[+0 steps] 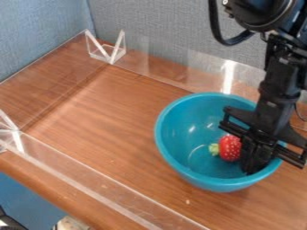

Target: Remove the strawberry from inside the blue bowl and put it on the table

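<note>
The blue bowl sits on the table at the right. Inside it, the small red strawberry with its green top lies right of the bowl's centre. My gripper points straight down into the bowl, its black fingers low near the bowl's floor. The jaws are shut and the strawberry sits tight against their left side, not pinched between them. The fingertips themselves are hard to make out against the bowl.
Low clear acrylic walls edge the table along the front and left, and another runs along the back. Open wood lies left of the bowl. The bowl's right rim is close to the table's right side.
</note>
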{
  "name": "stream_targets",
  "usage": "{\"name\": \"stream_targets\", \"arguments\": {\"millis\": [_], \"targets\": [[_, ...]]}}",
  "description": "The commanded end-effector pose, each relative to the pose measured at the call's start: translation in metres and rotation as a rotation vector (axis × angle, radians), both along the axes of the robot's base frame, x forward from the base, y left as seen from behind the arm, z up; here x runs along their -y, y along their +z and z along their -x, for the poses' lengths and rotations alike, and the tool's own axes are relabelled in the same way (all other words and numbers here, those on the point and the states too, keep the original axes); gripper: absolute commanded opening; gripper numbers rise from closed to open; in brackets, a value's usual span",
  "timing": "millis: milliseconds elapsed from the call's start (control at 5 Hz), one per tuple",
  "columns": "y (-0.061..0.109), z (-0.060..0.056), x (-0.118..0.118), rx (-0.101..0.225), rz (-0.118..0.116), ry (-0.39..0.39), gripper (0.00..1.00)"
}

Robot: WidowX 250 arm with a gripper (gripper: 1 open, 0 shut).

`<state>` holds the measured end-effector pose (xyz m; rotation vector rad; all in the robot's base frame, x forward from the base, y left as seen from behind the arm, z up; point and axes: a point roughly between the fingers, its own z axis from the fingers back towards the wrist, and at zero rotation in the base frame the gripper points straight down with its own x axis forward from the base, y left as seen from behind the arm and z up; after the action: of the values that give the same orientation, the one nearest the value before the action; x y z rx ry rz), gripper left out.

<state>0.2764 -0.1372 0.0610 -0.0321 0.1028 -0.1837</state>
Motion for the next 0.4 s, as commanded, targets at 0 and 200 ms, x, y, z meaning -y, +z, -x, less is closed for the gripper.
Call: {"name": "stream_targets", "arguments": {"millis": [0,200], "targets": [[0.0265,-0.002,0.0056,0.085,0.024,-0.019,0.0],[0.0293,-0.0005,0.005,0.093,0.019,-0.02,0.0]]}}
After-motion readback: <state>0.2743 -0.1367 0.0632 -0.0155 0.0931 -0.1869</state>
